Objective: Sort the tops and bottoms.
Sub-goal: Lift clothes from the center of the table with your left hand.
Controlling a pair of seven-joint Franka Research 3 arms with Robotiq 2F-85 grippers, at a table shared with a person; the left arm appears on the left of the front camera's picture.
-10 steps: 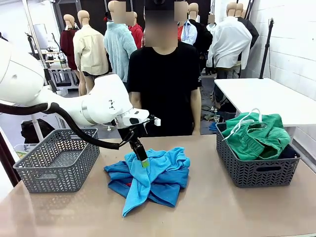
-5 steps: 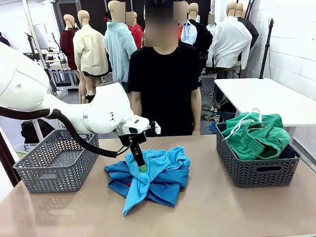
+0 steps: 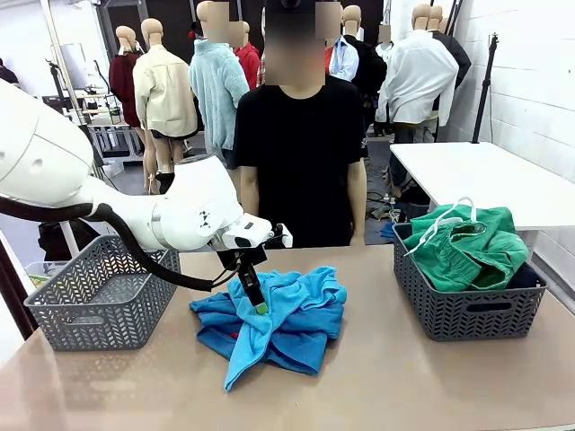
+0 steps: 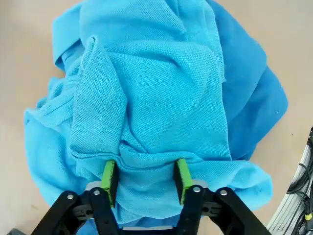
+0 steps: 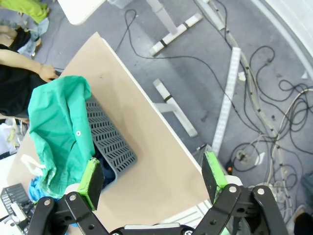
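At the left of the table (image 3: 404, 386) stands a grey basket (image 3: 103, 292). The left arm reaches in from that side, and the left gripper (image 3: 259, 303) points down into the light turquoise shirt (image 3: 278, 310) at the table's middle. In the left wrist view its green pads (image 4: 108, 175) straddle a raised fold of that shirt (both touch cloth); whether they pinch it firmly cannot be told. The medium blue shirt (image 3: 216, 328) lies under the turquoise one, showing at the left and near edges. A person (image 3: 301, 153) in black stands at the far side. At the right, a second grey basket (image 3: 467, 314) holds the bright green bottoms (image 3: 467, 247), heaped above the rim, with a dark garment (image 3: 528, 277) beneath them. The right gripper (image 5: 151, 172) hangs high over the table's right end, jaws wide apart and holding nothing.
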